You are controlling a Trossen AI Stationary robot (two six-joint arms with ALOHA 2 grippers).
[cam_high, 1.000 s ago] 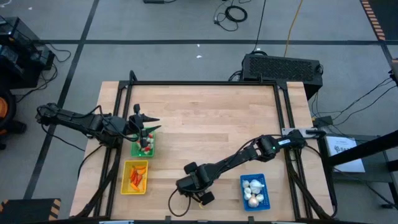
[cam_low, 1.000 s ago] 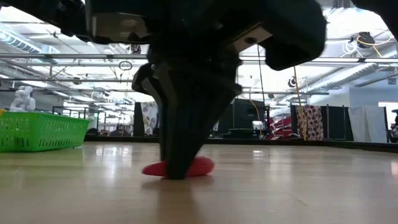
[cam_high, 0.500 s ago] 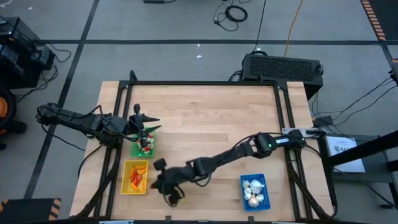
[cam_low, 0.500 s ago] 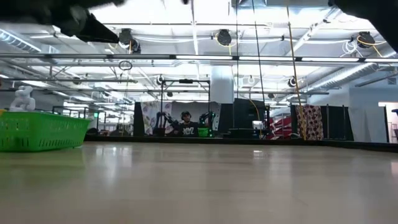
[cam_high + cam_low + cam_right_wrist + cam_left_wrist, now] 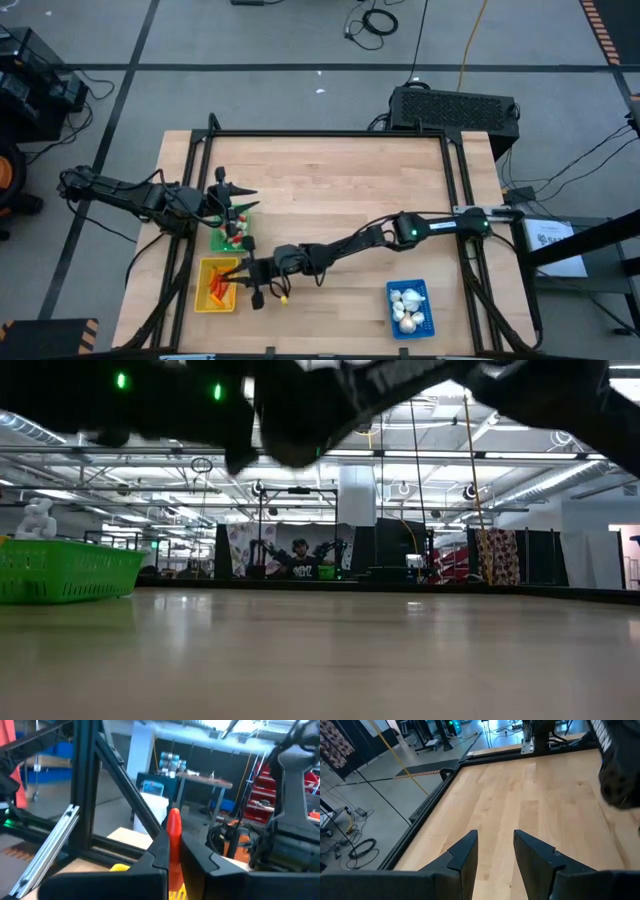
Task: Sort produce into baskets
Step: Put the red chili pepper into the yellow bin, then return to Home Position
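My right gripper (image 5: 243, 273) reaches across the table's near part to the right rim of the yellow basket (image 5: 212, 290), which holds orange pieces. It is shut on a red carrot-like piece (image 5: 173, 826). My left gripper (image 5: 238, 192) hangs open and empty over the far end of the green basket (image 5: 232, 236), which holds small red, white and green bits. The blue basket (image 5: 408, 306) at the near right holds white garlic bulbs. The green basket also shows in the low view (image 5: 66, 570). My right gripper pinches the red piece's lower part (image 5: 173, 851) between its two fingers. The piece's rounded end stands out beyond the fingertips. It is lifted clear of the table.
A black metal frame (image 5: 330, 133) runs around the wooden table. The table's middle and far part (image 5: 340, 190) is bare wood. My right arm (image 5: 350, 243) stretches low across the near half of the table. A black box (image 5: 455, 108) stands beyond the far right corner.
My right gripper, shut on the red piece that lay on the table near the front edge, has lifted it clear. It has carried it toward the table's left edge, up to the yellow basket. The low view no longer shows the piece or the fingers.
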